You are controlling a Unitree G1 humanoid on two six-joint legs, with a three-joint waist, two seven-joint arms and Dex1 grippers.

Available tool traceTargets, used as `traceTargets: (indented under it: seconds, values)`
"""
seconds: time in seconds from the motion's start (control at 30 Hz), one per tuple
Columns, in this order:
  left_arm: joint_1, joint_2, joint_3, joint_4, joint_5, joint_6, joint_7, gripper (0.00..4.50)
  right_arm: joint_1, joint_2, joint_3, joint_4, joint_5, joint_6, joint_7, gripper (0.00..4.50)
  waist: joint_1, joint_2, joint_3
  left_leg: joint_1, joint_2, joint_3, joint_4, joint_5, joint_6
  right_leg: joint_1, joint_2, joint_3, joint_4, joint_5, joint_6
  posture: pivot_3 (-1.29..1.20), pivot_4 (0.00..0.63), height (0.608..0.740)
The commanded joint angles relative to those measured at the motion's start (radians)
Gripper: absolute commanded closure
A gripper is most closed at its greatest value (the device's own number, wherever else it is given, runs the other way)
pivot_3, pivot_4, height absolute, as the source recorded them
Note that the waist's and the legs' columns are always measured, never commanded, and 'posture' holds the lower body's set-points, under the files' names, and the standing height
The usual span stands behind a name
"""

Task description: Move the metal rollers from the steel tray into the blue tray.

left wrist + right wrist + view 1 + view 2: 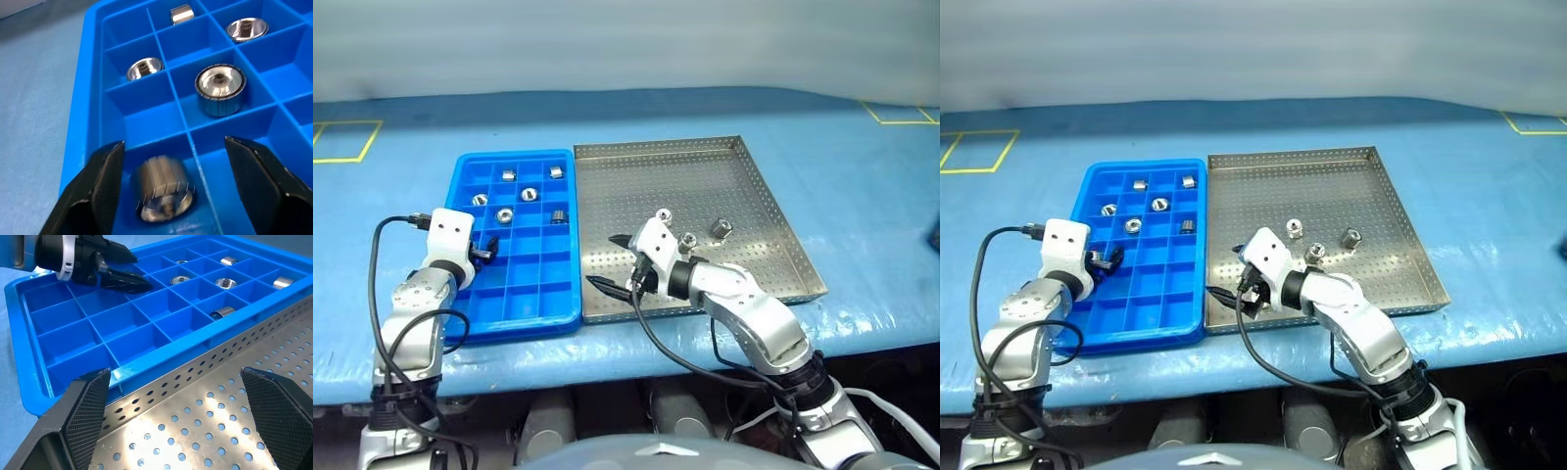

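The blue tray (pixel 470 166) lies left of the steel tray (pixel 764 186), edge to edge. Several metal rollers (pixel 529 193) sit in the blue tray's far compartments. Three more rollers (pixel 687 239) stand on the steel tray's perforated floor, just right of my right gripper. My left gripper (pixel 173 143) is open over the blue tray's left column. One roller (pixel 164 196) lies loose in the compartment between its fingers, blurred. My right gripper (pixel 612 262) hangs open and empty over the steel tray's near left corner, beside the blue tray's wall (pixel 161 355).
Both trays rest on a blue table cover (pixel 862 196) whose front edge runs close below the trays. Yellow tape marks (pixel 347 142) lie at the far left and far right. Black cables (pixel 382 284) loop off both wrists.
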Motion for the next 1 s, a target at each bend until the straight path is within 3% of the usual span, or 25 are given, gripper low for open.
traceTargets:
  seconds: [0.03, 0.17, 0.43, 0.73, 1.0]
  values:
    - [-0.01, 0.01, -0.01, -0.086, -0.026, 0.022, -0.023, 0.03, 0.014, -0.016, -0.052, -0.058, 0.01, 0.001, -0.009, 0.0, -0.003, 0.0, 0.0, -0.001, 0.0, 0.0, 0.0, 0.0, 0.0, 0.0, 0.0, 0.0, 0.0, 0.0, 0.0, -0.07, 0.15, 0.74]
    - [-0.084, 0.007, -0.026, -0.188, -0.119, 0.009, -0.099, 0.03, 0.06, -0.074, -0.136, -0.089, 0.024, 0.017, -0.012, 0.0, 0.006, -0.001, 0.001, -0.004, 0.0, -0.001, 0.0, 0.0, 0.0, -0.002, 0.0, -0.001, 0.0, 0.0, 0.001, -0.07, 0.15, 0.74]
    - [-0.216, 0.092, -0.235, -0.19, -0.221, 0.009, -0.336, 0.03, 0.167, -0.191, -0.271, -0.119, 0.015, 0.047, -0.025, 0.0, -0.008, -0.001, 0.001, -0.003, 0.0, 0.0, 0.0, 0.0, 0.0, -0.002, 0.0, 0.001, -0.002, 0.001, 0.002, -0.1, 0.15, 0.74]
    - [-0.348, 0.189, -0.503, -0.021, -0.19, -0.072, -0.596, 0.03, 0.241, -0.197, -0.313, -0.156, 0.015, 0.053, -0.058, 0.0, -0.051, -0.001, 0.001, -0.003, 0.0, 0.001, 0.0, 0.0, 0.0, -0.003, 0.0, 0.002, -0.001, -0.001, -0.001, -0.17, 0.15, 0.74]
    - [-0.432, 0.176, -0.662, 0.101, -0.11, -0.142, -0.704, 0.03, 0.269, -0.164, -0.287, -0.187, 0.021, 0.06, -0.083, 0.0, -0.076, -0.001, 0.001, -0.003, 0.0, 0.001, 0.0, 0.0, 0.0, -0.003, 0.001, 0.002, -0.001, -0.001, -0.001, -0.2, 0.15, 0.74]
